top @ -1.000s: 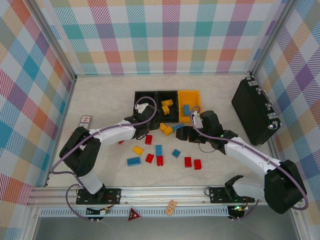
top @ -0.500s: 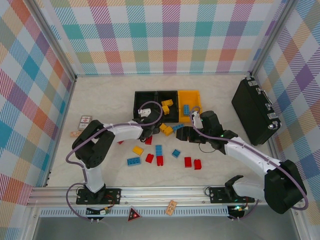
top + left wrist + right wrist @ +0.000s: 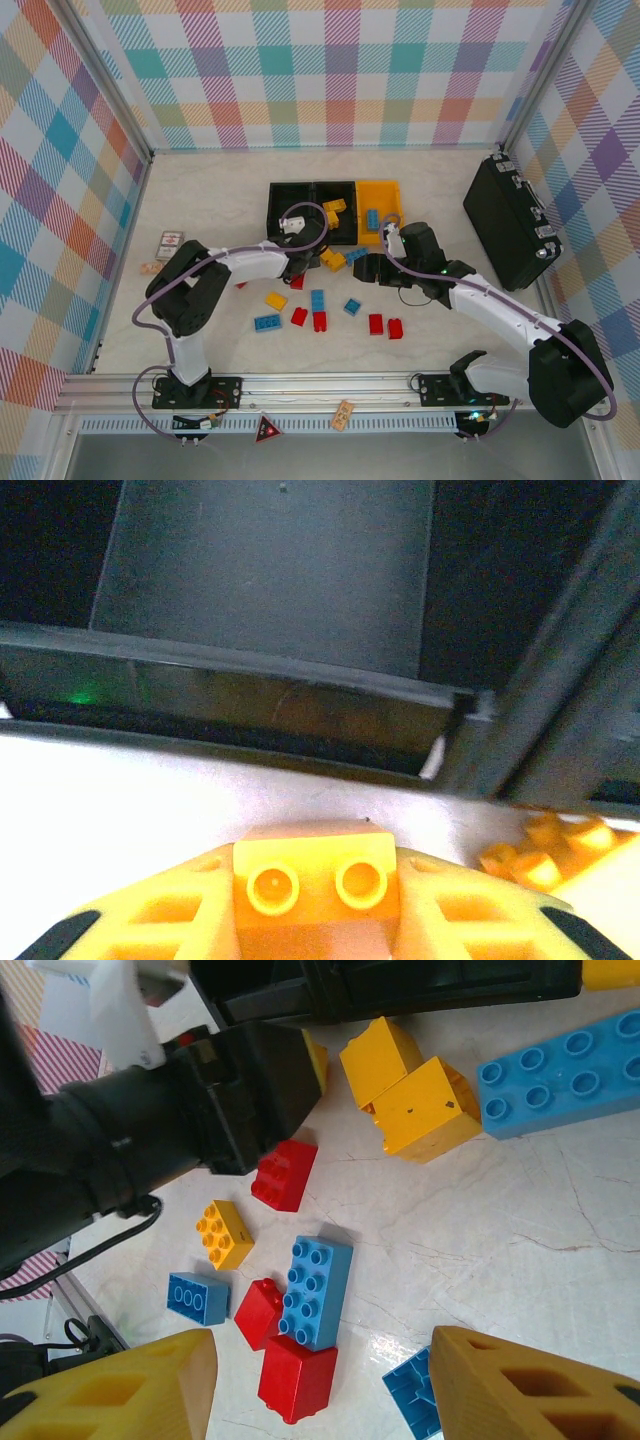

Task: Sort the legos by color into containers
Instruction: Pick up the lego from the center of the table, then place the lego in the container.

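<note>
Left wrist: left gripper (image 3: 315,912) clamped on yellow lego (image 3: 312,872), lowered since earlier; right gripper (image 3: 320,1360) apart.

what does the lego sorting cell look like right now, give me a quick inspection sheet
surface: pale marbled table, no spills seen
job's things: left black bin, middle black bin and orange bin in a row at the back; yellow bricks in the middle one, a blue brick in the orange one; red, blue and yellow loose bricks lie in front
clutter: black hard case at right, small cards at left
grippers: left gripper closed on a two-stud brick facing the bins; right gripper open above loose bricks
cables: purple cables along both arms, no snag seen
surroundings: plaid walls, metal rail at near edge
</note>
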You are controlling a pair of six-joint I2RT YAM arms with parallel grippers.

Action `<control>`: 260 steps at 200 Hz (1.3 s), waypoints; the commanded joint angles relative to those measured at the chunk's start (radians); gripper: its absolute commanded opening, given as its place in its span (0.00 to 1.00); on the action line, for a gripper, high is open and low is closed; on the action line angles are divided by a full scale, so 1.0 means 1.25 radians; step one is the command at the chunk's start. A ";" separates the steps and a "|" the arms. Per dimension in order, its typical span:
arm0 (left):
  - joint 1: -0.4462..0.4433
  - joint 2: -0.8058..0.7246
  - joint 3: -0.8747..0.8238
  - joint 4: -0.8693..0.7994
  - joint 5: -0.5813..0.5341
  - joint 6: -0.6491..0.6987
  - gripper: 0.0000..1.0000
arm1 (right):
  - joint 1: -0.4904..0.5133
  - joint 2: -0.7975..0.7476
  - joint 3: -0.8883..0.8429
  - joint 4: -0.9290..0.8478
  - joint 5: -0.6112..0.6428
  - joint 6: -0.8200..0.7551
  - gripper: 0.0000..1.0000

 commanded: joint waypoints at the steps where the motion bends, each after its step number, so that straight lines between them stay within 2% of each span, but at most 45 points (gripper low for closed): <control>1: -0.008 -0.096 -0.010 -0.056 0.012 0.022 0.35 | 0.006 -0.007 -0.003 0.009 0.004 -0.012 0.58; 29: -0.008 -0.144 0.022 -0.097 0.053 0.059 0.34 | 0.005 -0.007 0.004 0.009 0.009 -0.012 0.58; 64: -0.006 -0.138 0.119 -0.148 0.122 0.102 0.34 | 0.005 -0.023 0.005 -0.001 0.025 -0.008 0.58; 102: 0.005 -0.076 0.232 -0.162 0.191 0.121 0.33 | 0.006 -0.060 -0.006 -0.017 0.046 -0.004 0.58; 153: 0.012 0.031 0.326 -0.125 0.262 0.114 0.34 | -0.005 -0.117 -0.008 -0.085 0.130 -0.011 0.59; 169: 0.012 0.065 0.360 -0.123 0.267 0.113 0.34 | -0.011 -0.126 -0.008 -0.097 0.141 -0.015 0.62; 260: 0.046 0.196 0.466 -0.127 0.279 0.095 0.38 | -0.033 -0.156 -0.033 -0.106 0.141 -0.017 0.62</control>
